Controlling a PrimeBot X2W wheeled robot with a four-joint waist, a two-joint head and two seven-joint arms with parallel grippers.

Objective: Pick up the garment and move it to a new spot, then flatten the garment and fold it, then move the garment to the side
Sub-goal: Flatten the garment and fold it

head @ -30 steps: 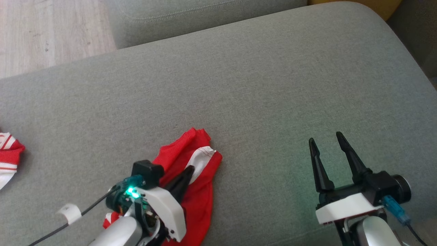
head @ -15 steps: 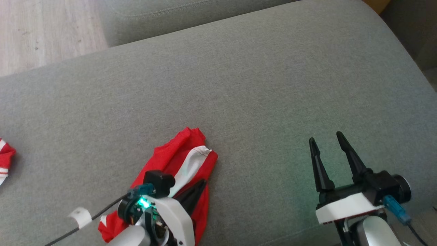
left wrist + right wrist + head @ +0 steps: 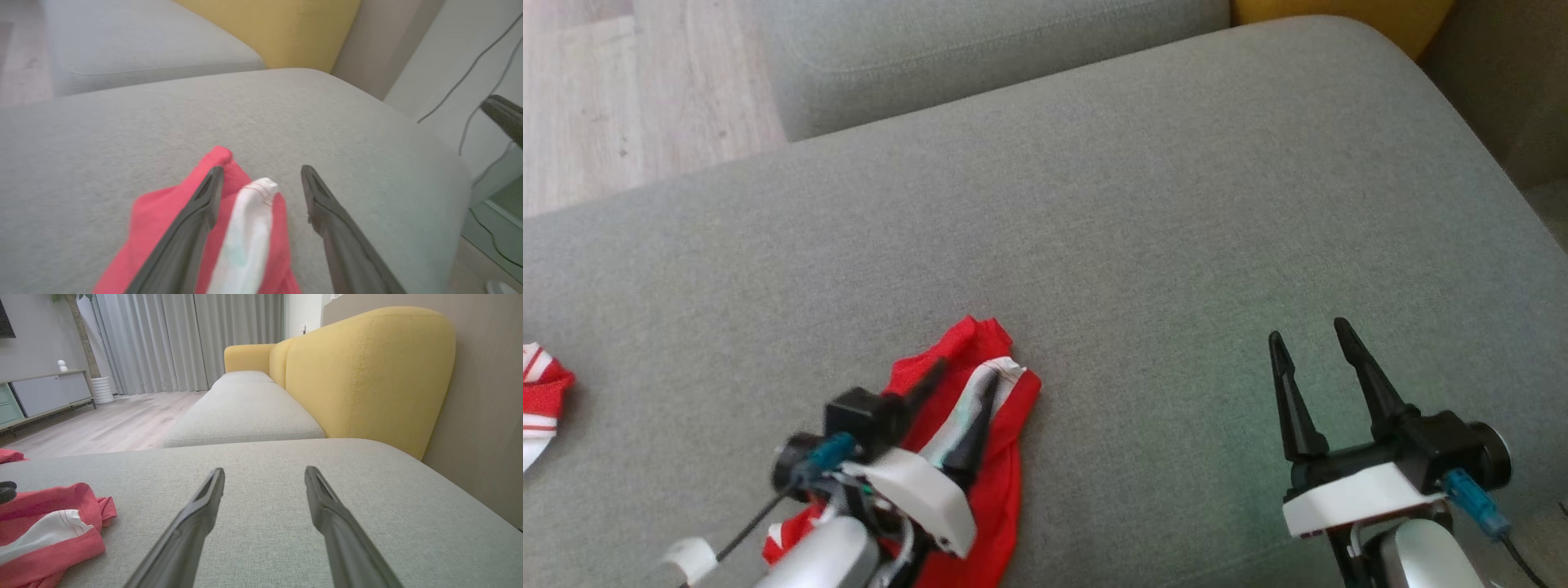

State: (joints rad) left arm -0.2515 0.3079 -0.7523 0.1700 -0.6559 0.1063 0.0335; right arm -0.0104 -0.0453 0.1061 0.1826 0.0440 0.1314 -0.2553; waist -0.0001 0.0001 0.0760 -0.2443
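Note:
The garment [image 3: 1005,490] is a crumpled red piece with a white stripe, lying on the grey sofa cushion [image 3: 1143,204] at the lower left of the head view. My left gripper [image 3: 964,374] hovers over it, open. In the left wrist view the white fold [image 3: 249,220] lies between the spread fingers of the left gripper [image 3: 261,169], and I cannot tell whether they touch it. My right gripper [image 3: 1307,331] is open and empty over bare cushion at the lower right. The right wrist view has the garment [image 3: 49,539] well to the left of the right gripper [image 3: 265,469].
A second red and white garment [image 3: 539,392] lies at the cushion's far left edge. Beyond the cushion are another grey seat [image 3: 980,57], wooden floor [image 3: 605,98] and a yellow sofa back [image 3: 367,375]. The cushion's rounded right edge drops off near my right arm.
My left gripper, shut on the garment before, now stands open and has let it go. The right gripper has held still. The head camera has shifted a little.

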